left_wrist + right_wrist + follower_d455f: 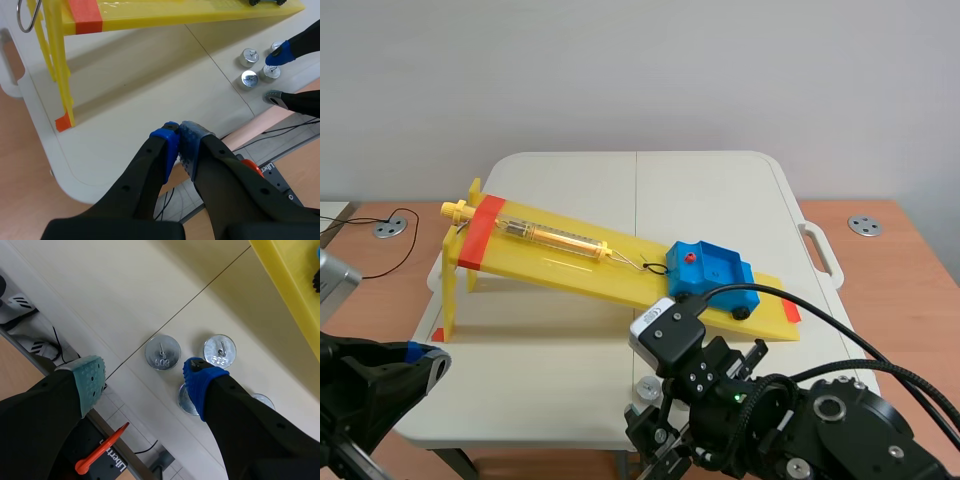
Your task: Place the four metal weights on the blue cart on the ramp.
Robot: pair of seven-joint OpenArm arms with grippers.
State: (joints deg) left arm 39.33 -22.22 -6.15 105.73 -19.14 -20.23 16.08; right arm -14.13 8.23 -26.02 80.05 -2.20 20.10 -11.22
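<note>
Right tool (145, 382) part open, empty, its blue pad (200, 382) among the four weights (163, 353) on the desk (100, 290); left tool (179, 137) closed, empty.

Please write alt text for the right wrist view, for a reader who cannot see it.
The right gripper hangs open over four metal weights near the edge of the white table, its blue-padded finger partly covering two of them. The yellow ramp lies just beyond them.

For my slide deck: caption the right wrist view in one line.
Open right gripper above four hooked metal weights on the white table, with the yellow ramp edge beside them.
</note>
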